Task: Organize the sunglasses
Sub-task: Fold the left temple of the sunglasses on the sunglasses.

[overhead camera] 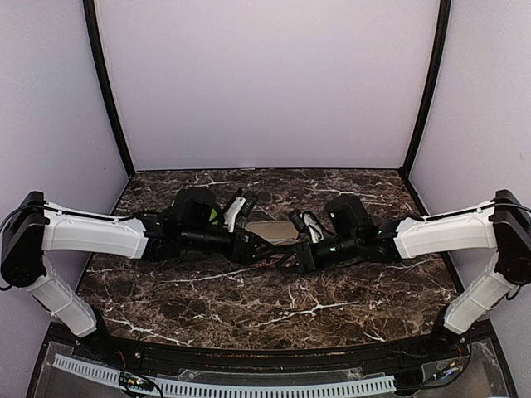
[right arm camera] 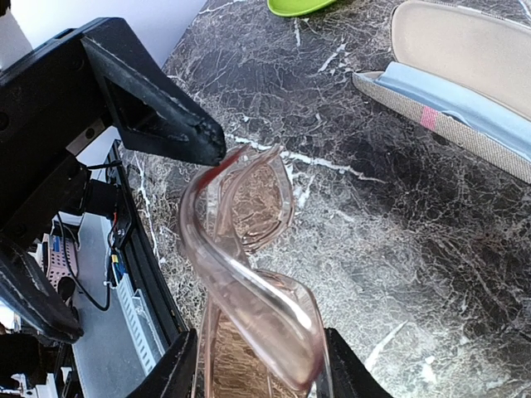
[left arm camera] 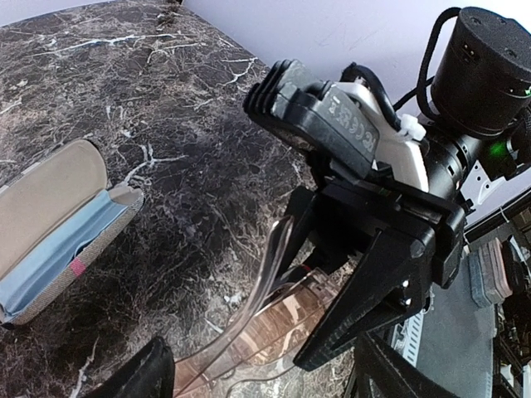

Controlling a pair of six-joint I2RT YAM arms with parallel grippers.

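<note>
One pair of sunglasses (right arm camera: 249, 274), with a clear pinkish frame and brownish lenses, is held off the table near its middle, between the two arms. The right gripper (right arm camera: 257, 369) is clamped on it; the frame fills the gap between its two fingers at the bottom of the right wrist view. The left gripper (left arm camera: 265, 377) faces it from the other side with its jaws spread wide. The tip of one finger (right arm camera: 166, 112) meets the upper end of the frame (touching or a hair off, I cannot tell), and the other stands well clear.

Beyond the glasses an open case (left arm camera: 50, 215) lies flat on the table, apart from both grippers. It is grey woven fabric outside and beige inside, with a light blue cloth (left arm camera: 58, 261) in it. The table (overhead camera: 249, 307) is dark marble with white veins. A lime-green thing (right arm camera: 299, 5) shows at the top edge of the right wrist view, too cropped to name.
</note>
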